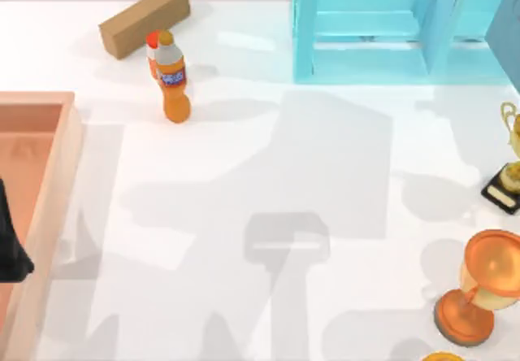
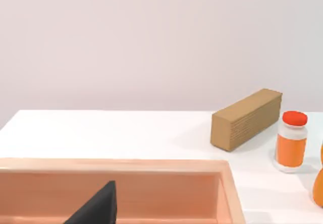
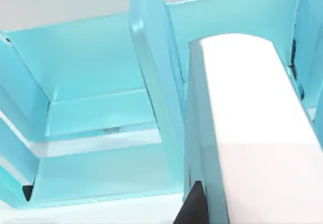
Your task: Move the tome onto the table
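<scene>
The table (image 1: 244, 215) is the biggest thing here. Its white middle lies bare, which we judge is the room meant for the book. At its far right stands the cyan shelf unit (image 1: 366, 60), whose upright dividers keep a book on edge. The wooden tray (image 1: 61, 174) lies along the left side, and our left gripper (image 1: 12, 243) hangs parked over it, out of the way. We cannot tell whether it is released or clenched.

The tome (image 3: 252, 133) is up against the shelf's right end, at the top view's right edge, its page edges facing the right wrist camera. It seems not yet set down on open table.

The tan cardboard box (image 1: 145, 18), the orange trophy (image 1: 479, 288) and the orange bottle (image 1: 173, 80) stand well apart from the middle.

Our right gripper (image 3: 191, 209) sits hard beside the tome's cover, placed, we judge, to draw it out. Whether it grasps the tome we cannot tell.
</scene>
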